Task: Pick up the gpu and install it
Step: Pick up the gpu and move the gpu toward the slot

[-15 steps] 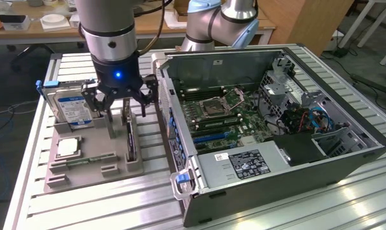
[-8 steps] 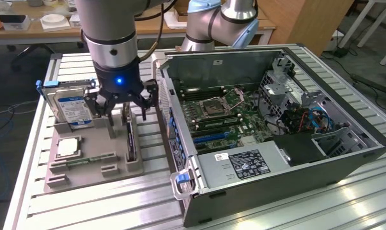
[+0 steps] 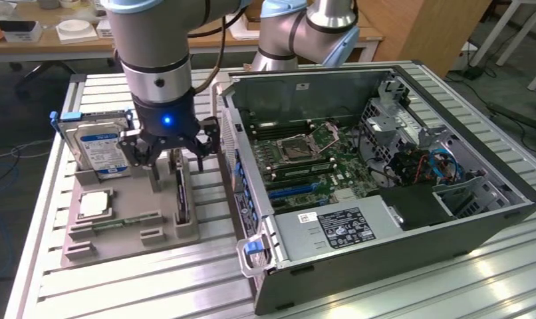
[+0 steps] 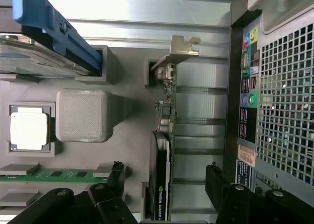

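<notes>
Claw [image 3: 172, 158] spread wide, hovering over gpu [image 3: 181, 197] stood on edge in holder [image 3: 117, 242] beside open case [image 3: 366, 259], apparently for an easy grip across the thin card.

The arm [image 3: 157, 60] comes down nearly upright, its silver wrist section straight above the hand [image 3: 170, 158]. A blue light [image 3: 167, 120] glows on the hand's black body. The hand points straight down, its two black fingers [image 3: 201, 143] spread wide open, fingertips [image 4: 117, 175] well apart.
</notes>
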You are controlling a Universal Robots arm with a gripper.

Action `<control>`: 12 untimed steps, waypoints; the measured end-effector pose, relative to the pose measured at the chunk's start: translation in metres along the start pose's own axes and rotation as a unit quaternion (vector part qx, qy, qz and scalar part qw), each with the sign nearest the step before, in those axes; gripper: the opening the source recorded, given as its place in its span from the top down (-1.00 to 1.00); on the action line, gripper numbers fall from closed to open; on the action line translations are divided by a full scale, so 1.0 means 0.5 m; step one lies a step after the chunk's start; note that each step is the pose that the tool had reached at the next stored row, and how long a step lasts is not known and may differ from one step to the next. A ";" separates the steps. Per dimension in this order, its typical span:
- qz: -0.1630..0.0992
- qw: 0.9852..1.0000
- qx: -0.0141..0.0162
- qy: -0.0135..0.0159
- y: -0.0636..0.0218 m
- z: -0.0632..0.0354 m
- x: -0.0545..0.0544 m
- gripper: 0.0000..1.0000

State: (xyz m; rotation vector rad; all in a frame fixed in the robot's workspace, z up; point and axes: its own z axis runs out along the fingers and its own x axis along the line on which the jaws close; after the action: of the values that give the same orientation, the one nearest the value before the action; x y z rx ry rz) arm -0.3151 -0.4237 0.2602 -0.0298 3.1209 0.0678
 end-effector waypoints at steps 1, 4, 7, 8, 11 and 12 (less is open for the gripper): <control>0.000 1.000 0.000 0.000 0.000 0.004 0.000 -0.53; 0.000 1.000 0.000 0.000 -0.001 0.015 0.000 -0.53; 0.000 1.000 0.000 0.000 -0.001 0.026 0.001 -0.53; 0.000 1.000 0.000 0.000 -0.001 0.029 0.001 -0.53; 0.000 1.000 0.000 0.000 -0.002 0.039 0.001 -0.53; 0.000 1.000 0.000 0.000 -0.002 0.041 0.001 -0.53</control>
State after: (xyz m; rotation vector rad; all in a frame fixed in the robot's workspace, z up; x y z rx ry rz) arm -0.3153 -0.4238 0.2396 -0.0296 3.1209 0.0677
